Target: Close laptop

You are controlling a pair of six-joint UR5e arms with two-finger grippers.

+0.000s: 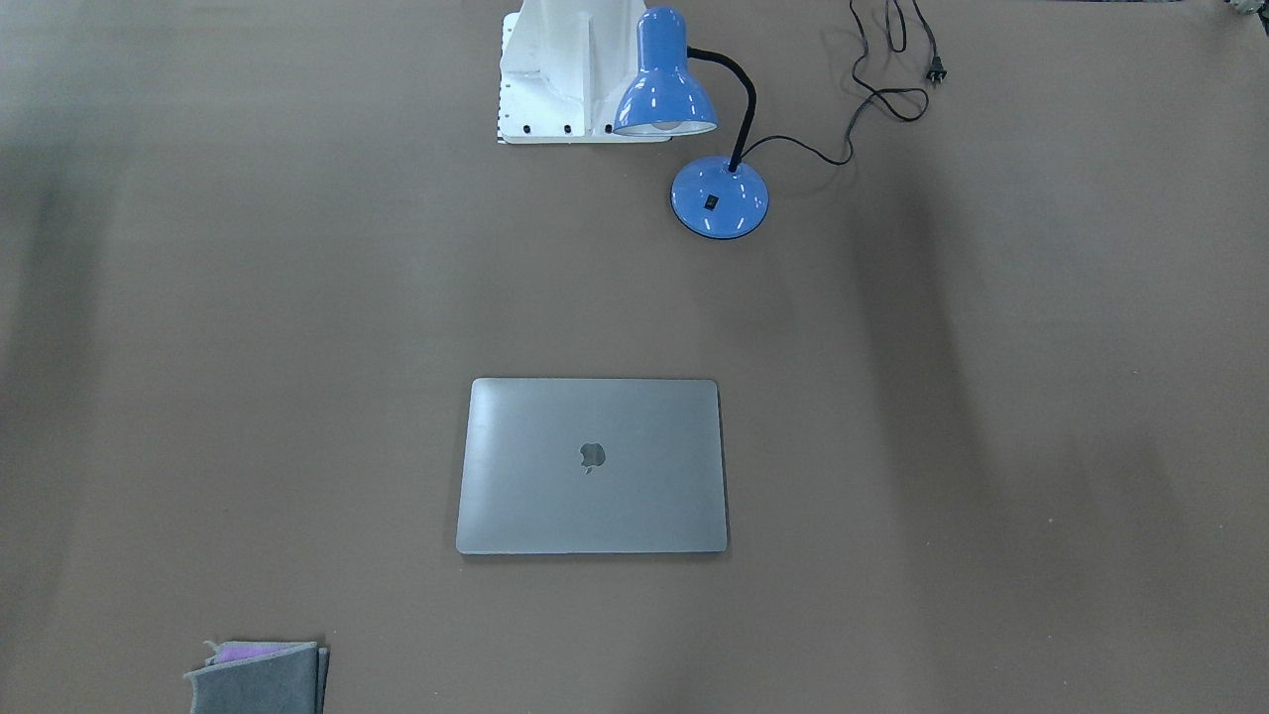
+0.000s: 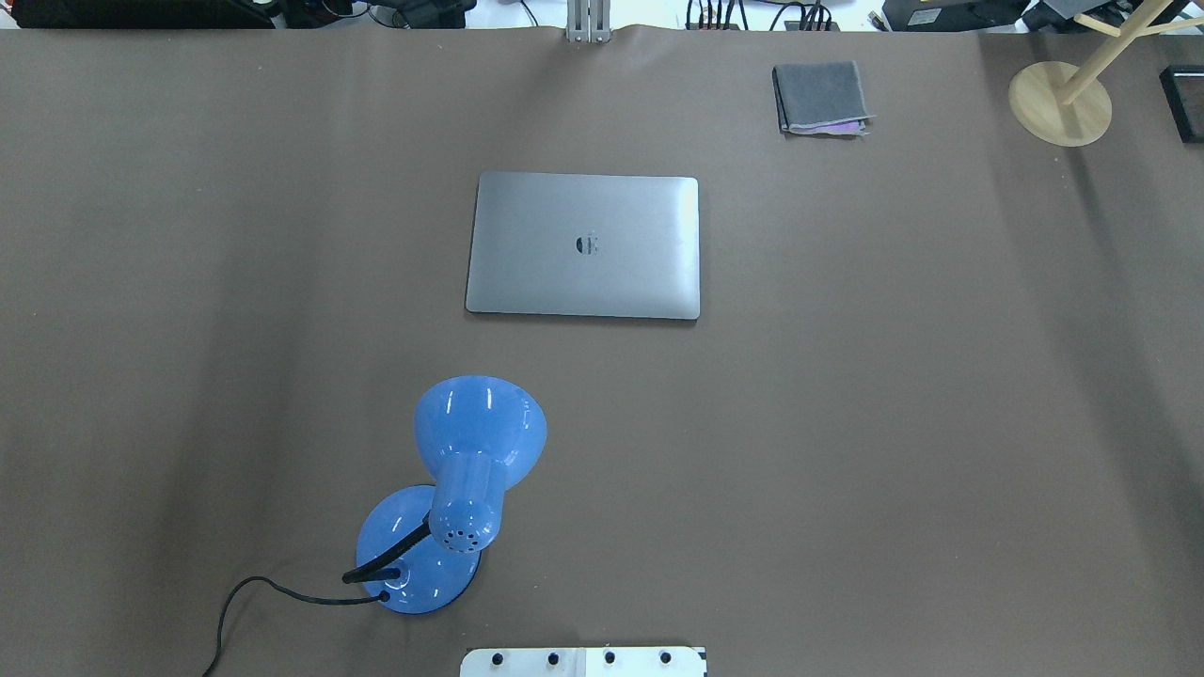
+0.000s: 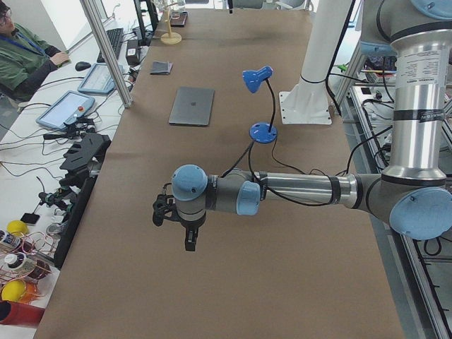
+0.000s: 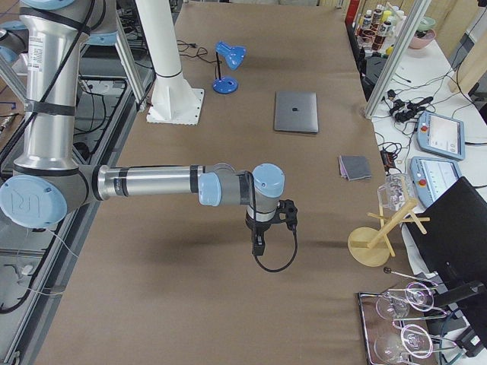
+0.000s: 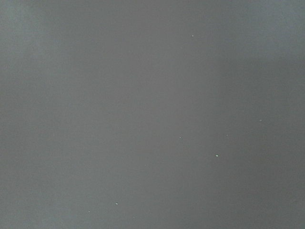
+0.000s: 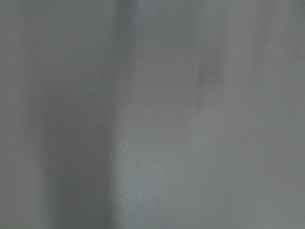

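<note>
left arm (image 3: 304, 189) outstretched level | left gripper (image 3: 191, 245) pointing down | laptop (image 1: 592, 466) lid closed

**A:** What do we see at centre frame?

**B:** The near arm, our right arm (image 4: 152, 182), reaches level across the brown table (image 4: 228, 319). Its right gripper (image 4: 259, 247) points down over the surface. We cannot tell how its jaws stand.

**A:** And higher up?

**B:** We see the laptop (image 4: 296, 112) lying shut and flat, logo up, in the upper middle. Up and left of it, a blue lamp (image 4: 227, 65) stands near the white pedestal (image 4: 171, 84). A grey cloth (image 4: 354, 167) lies right of centre, with a wooden stand (image 4: 374, 242) below it.
</note>
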